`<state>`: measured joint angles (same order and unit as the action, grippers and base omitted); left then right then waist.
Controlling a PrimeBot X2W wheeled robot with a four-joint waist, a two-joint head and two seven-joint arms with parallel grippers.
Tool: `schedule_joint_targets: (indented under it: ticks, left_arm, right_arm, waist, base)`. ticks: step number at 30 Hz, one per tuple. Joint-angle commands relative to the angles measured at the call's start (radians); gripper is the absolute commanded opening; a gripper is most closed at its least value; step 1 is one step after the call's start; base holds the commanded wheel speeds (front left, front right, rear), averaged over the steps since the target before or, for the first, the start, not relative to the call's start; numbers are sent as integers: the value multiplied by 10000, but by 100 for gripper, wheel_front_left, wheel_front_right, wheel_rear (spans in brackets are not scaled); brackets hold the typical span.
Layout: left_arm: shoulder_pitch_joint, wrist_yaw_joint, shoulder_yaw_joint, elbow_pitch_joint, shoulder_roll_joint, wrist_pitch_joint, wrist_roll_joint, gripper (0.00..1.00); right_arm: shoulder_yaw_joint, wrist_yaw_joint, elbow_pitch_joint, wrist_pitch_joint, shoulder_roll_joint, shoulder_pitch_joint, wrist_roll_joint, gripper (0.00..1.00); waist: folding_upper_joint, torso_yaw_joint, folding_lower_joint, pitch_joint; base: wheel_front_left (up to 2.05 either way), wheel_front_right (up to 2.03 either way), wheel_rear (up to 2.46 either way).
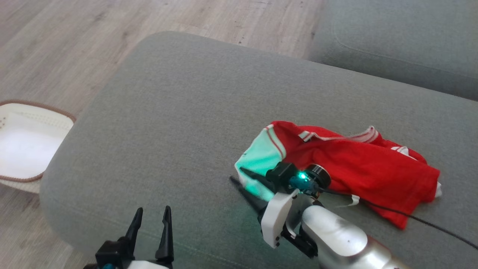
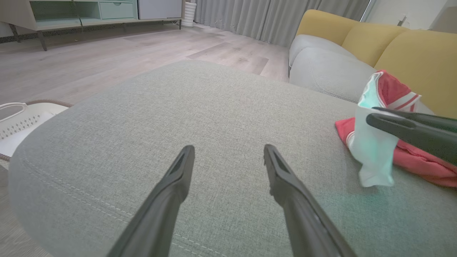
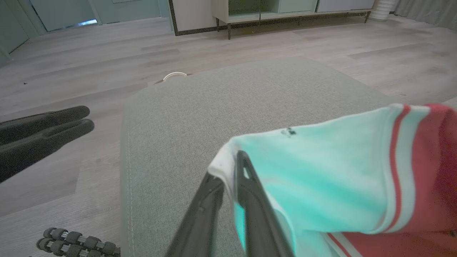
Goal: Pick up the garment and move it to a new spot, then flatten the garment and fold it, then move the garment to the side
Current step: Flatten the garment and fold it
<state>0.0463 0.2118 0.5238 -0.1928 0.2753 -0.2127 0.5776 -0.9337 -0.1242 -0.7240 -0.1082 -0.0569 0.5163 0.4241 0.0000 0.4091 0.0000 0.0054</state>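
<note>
The grey sofa cushion (image 1: 168, 112) carried the crumpled red garment (image 1: 358, 160) on its right side. The right tool (image 1: 237, 175) pinched the garment's white sleeve hem, held raised. The left tool (image 1: 154, 209) hovered above the cushion's front-left, spread wide and holding nothing.

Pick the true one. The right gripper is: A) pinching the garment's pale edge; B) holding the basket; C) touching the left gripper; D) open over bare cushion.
A: the right wrist view shows the right gripper shut on the garment at its pale edge.
</note>
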Motion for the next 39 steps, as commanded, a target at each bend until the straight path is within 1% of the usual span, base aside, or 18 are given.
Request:
schedule_joint_targets:
  ticks: [1,6,8,11,12,17,20,23,28,32,38,39]
  left_arm:
    - [-362,52,-383,223,34,-127,44,100]
    - [-293,93,-431,221,34,-185,72,100]
    - [-276,98,-435,219,29,-204,77,100]
    - [-256,125,-437,248,32,-225,70,100]
    - [-256,125,-437,248,32,-225,70,100]
    - [-211,169,-443,276,47,-245,77,100]
    - [-148,218,-452,318,52,-256,87,100]
    - [-114,217,-452,319,72,-265,105,100]
    - [-164,207,-419,318,74,-271,105,100]
    - [-250,171,-376,314,98,-260,106,100]
    - [-389,169,-348,299,129,-236,91,100]
    - [-406,173,-350,305,138,-236,90,100]
  right_arm:
    - [-21,-65,316,-261,66,-9,170,100]
    - [409,-65,466,-769,66,-92,85,100]
    - [772,-65,576,-932,66,-154,-48,100]
    - [1606,-65,649,-1121,66,-390,-477,100]
    - [1606,-65,649,-1121,66,-390,-477,100]
    - [3597,-65,554,-1289,57,-1302,-1807,100]
    - [4905,-65,586,-1288,-89,-2112,-2702,100]
    - [5993,-65,709,-1113,-283,-2872,-3550,100]
    - [7207,-65,945,-694,-326,-3593,-4528,100]
    - [7924,-65,835,-456,-280,-3531,-5159,100]
    - [8430,-65,68,-127,-279,-3028,-5692,100]
    - [8478,-65,-74,-149,-291,-2917,-5731,91]
  waist:
    - [0,-132,0,15]
    - [0,-661,0,-55]
    - [0,-896,0,-104]
    - [0,-1256,0,-174]
    - [0,-1256,0,-174]
    - [0,-1776,0,-237]
    - [0,-2026,0,-236]
    - [0,-2221,0,-196]
    - [0,-2383,0,-104]
    - [0,-2355,0,16]
    - [0,-2212,0,203]
    - [0,-2199,0,232]
  base:
    - [0,0,0]
    - [0,0,0]
    - [0,0,0]
    - [0,0,0]
    - [0,0,0]
    - [0,0,0]
    - [0,0,0]
    - [0,0,0]
    - [0,0,0]
    - [0,0,0]
    - [0,0,0]
    - [0,0,0]
